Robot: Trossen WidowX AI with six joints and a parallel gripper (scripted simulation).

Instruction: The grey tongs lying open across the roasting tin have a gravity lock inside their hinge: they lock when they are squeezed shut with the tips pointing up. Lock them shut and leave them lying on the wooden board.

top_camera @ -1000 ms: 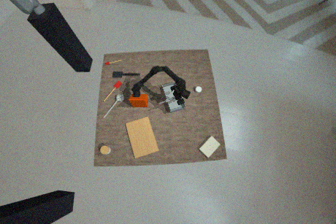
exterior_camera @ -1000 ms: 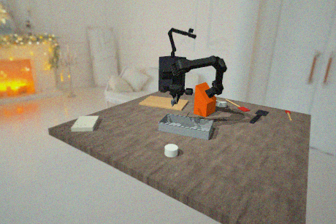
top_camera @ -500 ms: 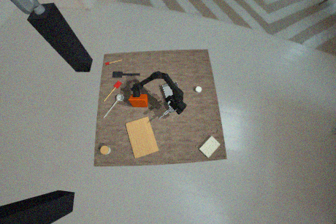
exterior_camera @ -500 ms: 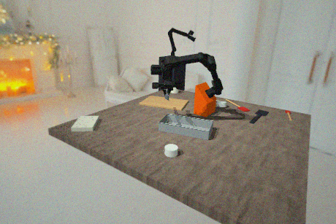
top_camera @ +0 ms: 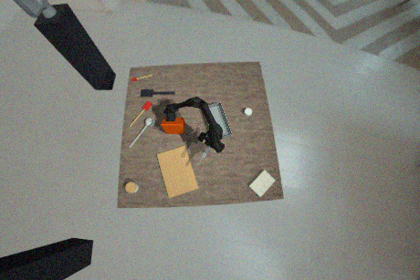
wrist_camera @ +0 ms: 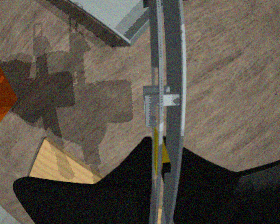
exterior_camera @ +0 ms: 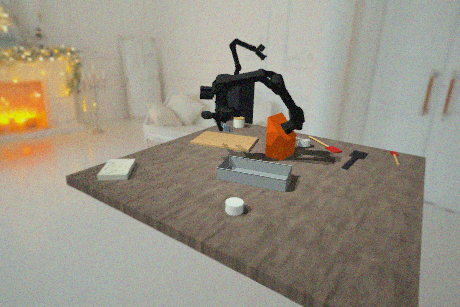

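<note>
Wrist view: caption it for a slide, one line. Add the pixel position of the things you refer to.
Grey tongs (wrist_camera: 176,75) squeezed nearly together in the claw (wrist_camera: 153,143), with corners of the roasting tin (wrist_camera: 126,42) and wooden board (wrist_camera: 53,162) in view.

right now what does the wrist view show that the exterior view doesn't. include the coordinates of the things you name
Only the wrist view: a small yellow piece (wrist_camera: 165,154) by the tongs.
Only the exterior view: a white round puck (top_camera: 247,111) (exterior_camera: 234,206) and a pale speckled slab (top_camera: 262,183) (exterior_camera: 116,169).
Both: the orange block (top_camera: 173,127) (exterior_camera: 280,140) (wrist_camera: 0,97), grey metal tin (top_camera: 226,124) (exterior_camera: 255,182) (wrist_camera: 133,26), pale wooden board (top_camera: 177,171) (exterior_camera: 225,141) (wrist_camera: 56,162) and grey tongs (top_camera: 204,155) (exterior_camera: 228,127) (wrist_camera: 176,75).
</note>
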